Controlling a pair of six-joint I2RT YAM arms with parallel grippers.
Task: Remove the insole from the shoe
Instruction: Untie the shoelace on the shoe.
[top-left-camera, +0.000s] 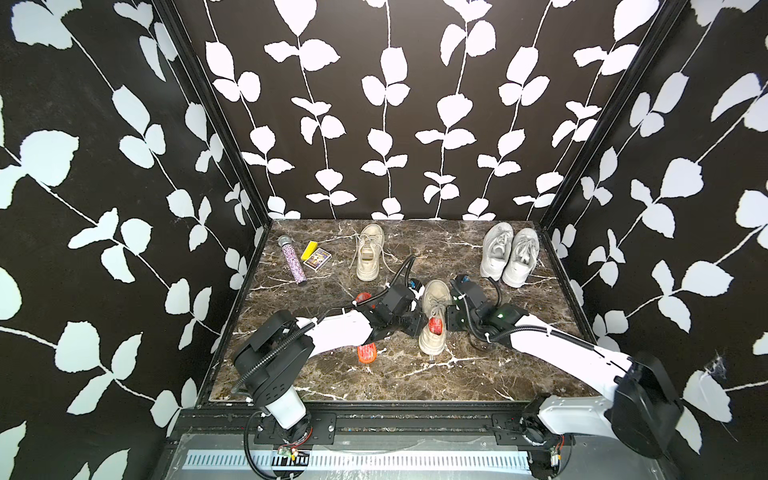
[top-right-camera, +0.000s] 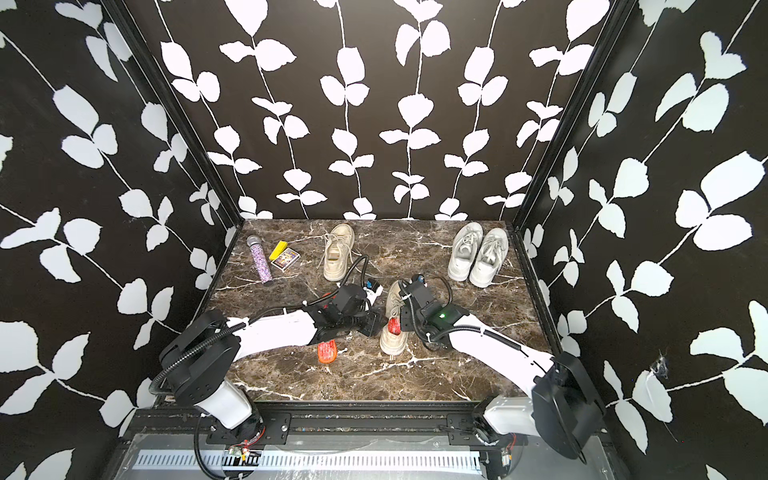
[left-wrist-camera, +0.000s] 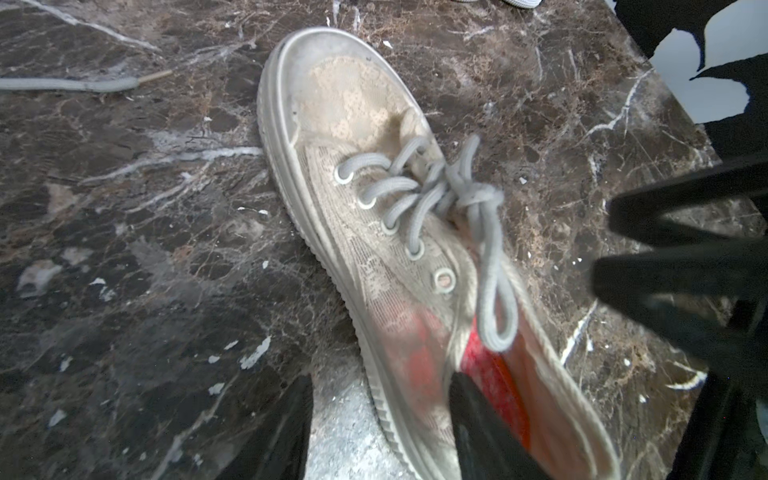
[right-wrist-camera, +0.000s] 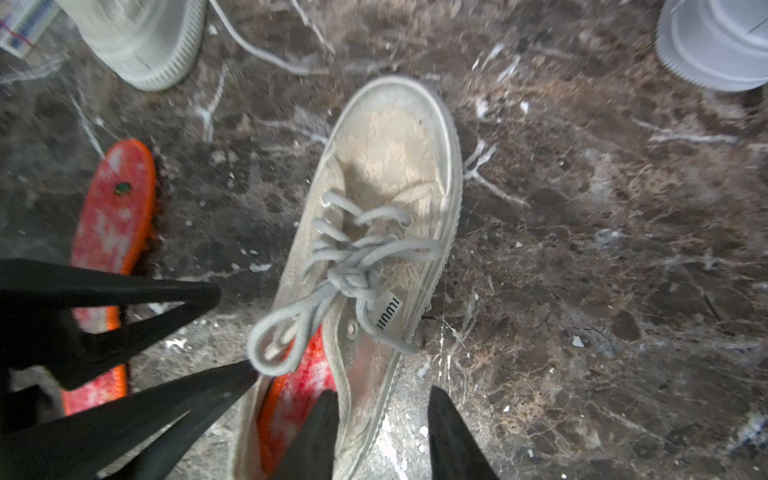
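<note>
Nearest the robot's base a bare stretch of marble worktop (top-left-camera: 415, 382) leads to a second insole (top-left-camera: 368, 353), orange-red, lying flat and partly hidden under the left arm, just beside the shoe (top-left-camera: 434, 316). The shoe, beige lace with a pale rubber sole, stands upright near the middle of the worktop, heel toward the base and toe toward the back wall, its grey laces (left-wrist-camera: 436, 187) tied in a bow. The insole (right-wrist-camera: 291, 399), red-orange, is inside the shoe and shows through the opening at the heel end. The left tool (left-wrist-camera: 382, 382) is at the shoe's left side with its jaws spread: one finger reaches into the opening over the insole, the other sits outside, clear of the sole, with the side wall between them unpinched. The right tool (right-wrist-camera: 381, 390) stands likewise at the shoe's right side, jaws apart, one finger inside and one outside; whether either inner finger presses the insole is too blurred to tell. Farther back are a second beige shoe (top-left-camera: 369, 253), a pair of white trainers (top-left-camera: 509, 255) side by side at the right rear, and at the left rear a glittery microphone (top-left-camera: 294, 259), a yellow block (top-left-camera: 308, 249) and a small box (top-left-camera: 317, 259)
</note>
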